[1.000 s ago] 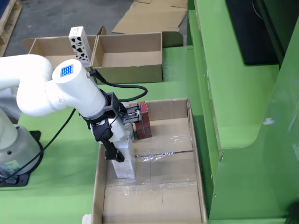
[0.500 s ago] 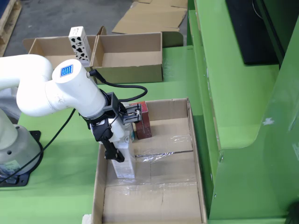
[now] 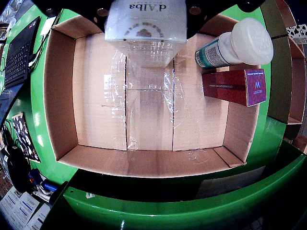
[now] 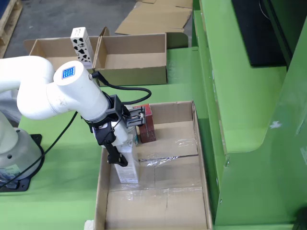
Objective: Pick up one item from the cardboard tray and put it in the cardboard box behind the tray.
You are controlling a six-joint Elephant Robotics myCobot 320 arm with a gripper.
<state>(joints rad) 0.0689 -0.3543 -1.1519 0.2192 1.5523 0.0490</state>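
My gripper (image 4: 117,154) is shut on a tall white carton (image 4: 128,166) marked "d'Alba". It holds the carton upright at the left side of the open cardboard tray (image 4: 199,143), low inside it. In the wrist view the carton (image 3: 144,28) fills the top centre, above the tray's taped floor (image 3: 100,96). A dark red box (image 3: 235,86) and a white-capped bottle (image 3: 237,47) lie at the tray's right side in the wrist view. The red box also shows in the fixed view (image 4: 147,125). An empty cardboard box (image 4: 134,72) stands behind the tray.
A second cardboard box (image 4: 48,50) stands left of the empty one, with a white patterned carton (image 4: 81,44) upright in the left one. A green wall (image 4: 240,96) rises right of the tray. The arm's base (image 4: 14,151) stands at the left. A keyboard (image 3: 19,52) lies outside the tray.
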